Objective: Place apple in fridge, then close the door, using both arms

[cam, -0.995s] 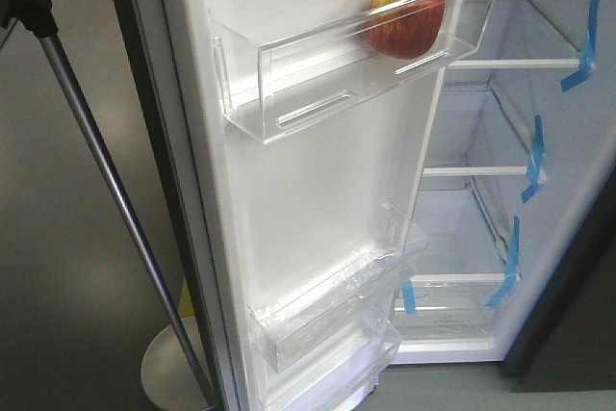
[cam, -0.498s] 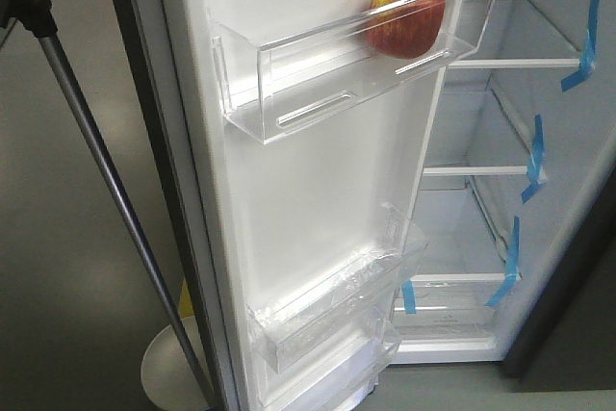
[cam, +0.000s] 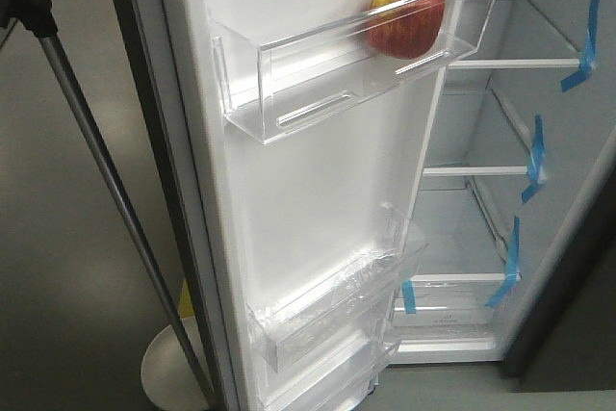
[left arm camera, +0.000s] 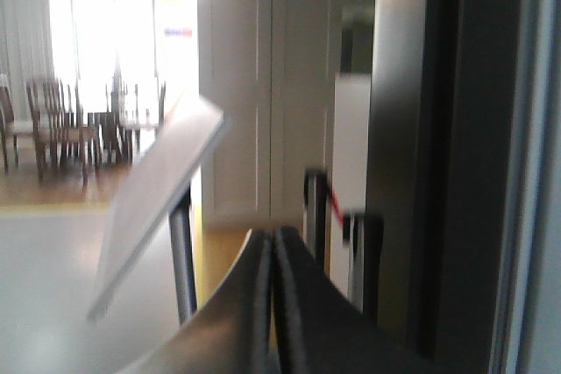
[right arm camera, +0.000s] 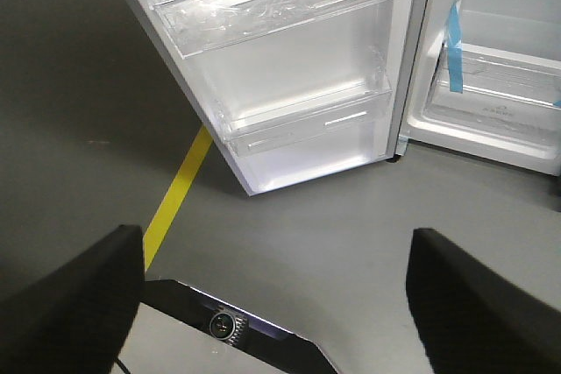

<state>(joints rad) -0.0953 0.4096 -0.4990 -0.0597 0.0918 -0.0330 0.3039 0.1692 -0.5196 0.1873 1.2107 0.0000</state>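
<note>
The apple point(cam: 405, 18) sits at the right end of the upper clear bin point(cam: 289, 93) on the door point(cam: 318, 199), and the fridge point(cam: 568, 141) stands open. The left end effector point(left arm camera: 274, 286) has its fingers pressed together, gripping nothing. The right end effector point(right arm camera: 276, 256) is spread wide and empty above the grey floor point(right arm camera: 351, 208).

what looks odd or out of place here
Nothing spilled or broken; the apple sits in the top door bin. Only oddities: crinkled film on the lower door bins, blue tape strips on shelf edges.
</note>
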